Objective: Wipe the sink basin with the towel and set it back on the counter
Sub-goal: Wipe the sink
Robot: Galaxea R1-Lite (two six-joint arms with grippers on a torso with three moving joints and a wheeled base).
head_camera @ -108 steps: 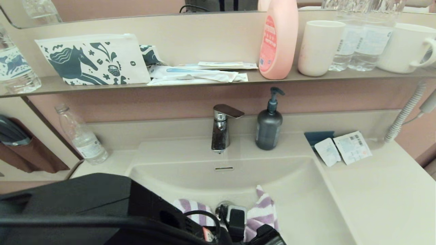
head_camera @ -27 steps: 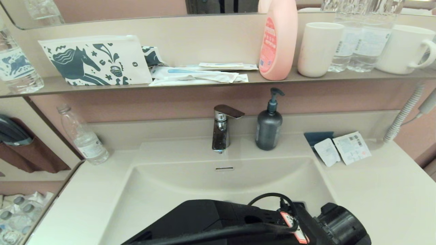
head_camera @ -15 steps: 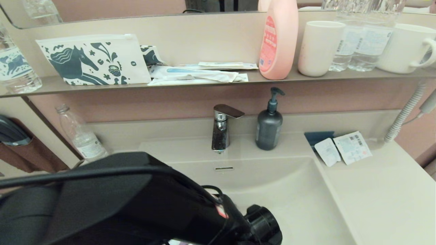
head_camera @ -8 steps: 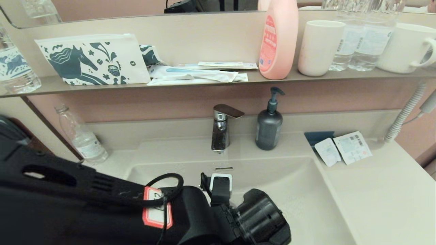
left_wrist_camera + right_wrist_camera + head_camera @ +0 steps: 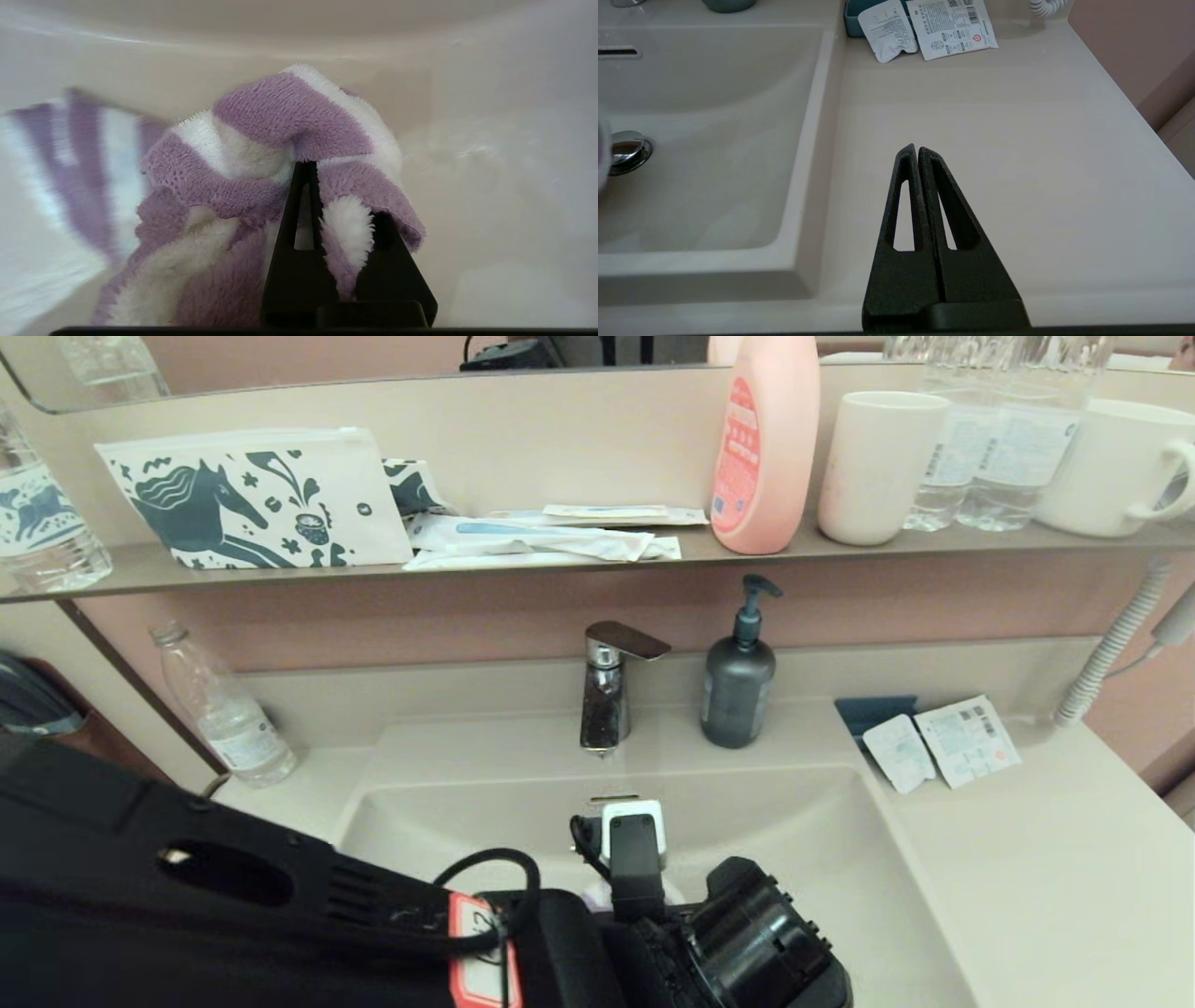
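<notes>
Standing at far left on the counter (image 5: 1027,896): a clear plastic bottle (image 5: 224,709). Reaching down into the sink basin (image 5: 822,859) from the left: the left gripper (image 5: 327,196), fingers pinching a fold of the towel (image 5: 261,154). Bunching up around the black fingers (image 5: 299,233), purple and white stripes, with the rest of the cloth trailing against the glossy basin wall. Mostly hiding the towel from the head view: the bulky black left arm. Rising behind the basin: the chrome faucet (image 5: 607,686), then the dark soap dispenser (image 5: 738,677) just beside it. Hovering low over the bare counter to the right of the basin: the right gripper (image 5: 918,154), fingers pressed together, holding nothing. Lying farther back: two small sachets (image 5: 924,28).
</notes>
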